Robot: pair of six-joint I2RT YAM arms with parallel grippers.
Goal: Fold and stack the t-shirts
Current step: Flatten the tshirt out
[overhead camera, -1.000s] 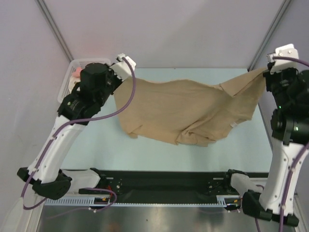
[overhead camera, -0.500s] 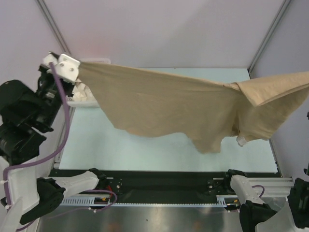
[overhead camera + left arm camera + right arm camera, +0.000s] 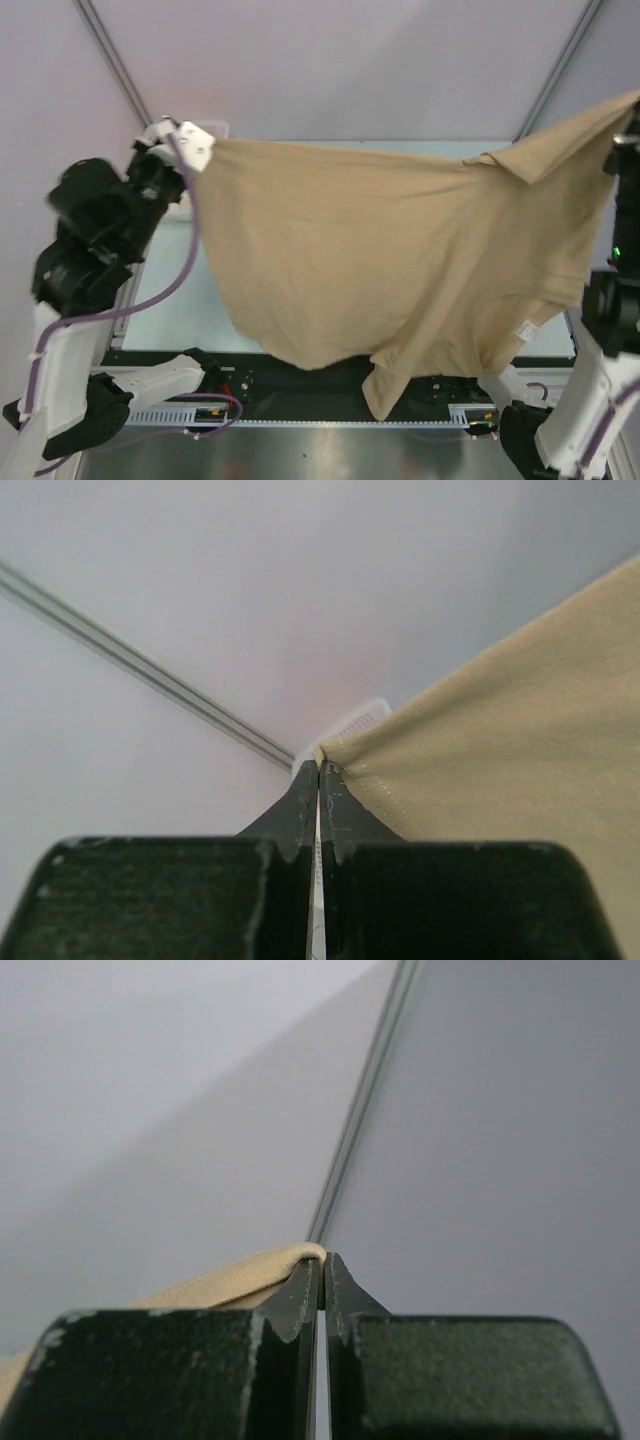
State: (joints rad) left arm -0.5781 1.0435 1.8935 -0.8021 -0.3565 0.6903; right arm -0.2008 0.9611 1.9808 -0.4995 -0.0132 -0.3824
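Pale teal desk [image 3: 190, 320] lies beneath the scene, with a black rail [image 3: 290, 385] running along its near edge between the arm bases. Over that rail dangles the lowest flap of the tan t-shirt [image 3: 400, 250]. The shirt hangs spread like a sheet in the air above the desk, and a small white label [image 3: 524, 330] shows near its lower right hem. The left pincer [image 3: 318, 765], raised at the far left, is clamped tight on one stitched corner of the cloth. The right pincer [image 3: 322, 1260], high at the far right, is likewise closed on a rolled edge of the same shirt. Just past the left corner peeks a bit of white mesh basket [image 3: 355, 720]. Behind stand plain grey walls with metal corner strips [image 3: 115, 65].
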